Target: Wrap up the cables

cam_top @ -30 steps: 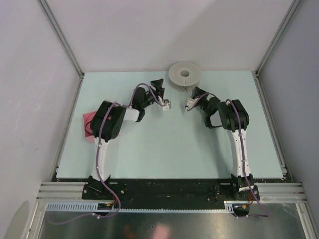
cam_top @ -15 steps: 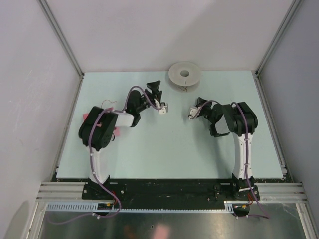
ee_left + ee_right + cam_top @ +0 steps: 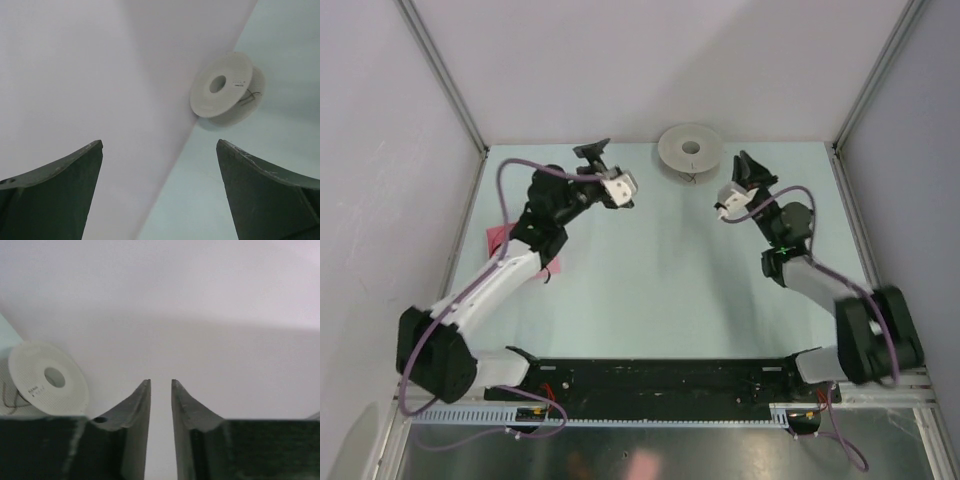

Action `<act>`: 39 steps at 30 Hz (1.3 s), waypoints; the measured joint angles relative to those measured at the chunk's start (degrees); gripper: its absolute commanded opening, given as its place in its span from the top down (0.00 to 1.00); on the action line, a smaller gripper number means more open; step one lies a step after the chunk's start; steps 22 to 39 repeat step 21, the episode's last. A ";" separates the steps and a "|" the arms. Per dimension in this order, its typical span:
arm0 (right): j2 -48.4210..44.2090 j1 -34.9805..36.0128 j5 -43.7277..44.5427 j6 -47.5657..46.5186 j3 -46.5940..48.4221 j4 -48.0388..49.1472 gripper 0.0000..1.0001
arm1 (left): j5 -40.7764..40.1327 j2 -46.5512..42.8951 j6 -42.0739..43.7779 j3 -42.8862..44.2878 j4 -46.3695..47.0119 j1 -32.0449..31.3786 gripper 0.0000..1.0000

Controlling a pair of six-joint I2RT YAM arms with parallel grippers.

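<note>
Step in hand, by my reading: retreat, nothing gripped. The left tool [image 3: 159, 145] is spread wide and empty, the right tool [image 3: 160, 382] nearly together with a thin slit, also empty. The cables [image 3: 248, 95] show only as a hair-thin dark strand trailing off the spool [image 3: 225, 87], which sits ahead-right of the left tool and ahead-left of the right tool. Next move likely needs one tool brought down onto the loose strand end for a fine, square pinch.
</note>
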 measured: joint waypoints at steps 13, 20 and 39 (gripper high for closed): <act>-35.93 -1.36 12.28 31.06 6.93 -60.61 0.28 | -2.47 -5.99 -36.85 17.79 -55.19 8.44 0.01; -36.39 -11.93 13.29 44.61 6.93 -81.46 0.18 | -1.90 -5.90 -46.29 13.53 -62.73 18.40 0.01; -36.44 -12.44 13.16 45.55 6.93 -82.84 0.17 | -2.40 -5.90 -46.71 13.22 -62.86 18.75 0.01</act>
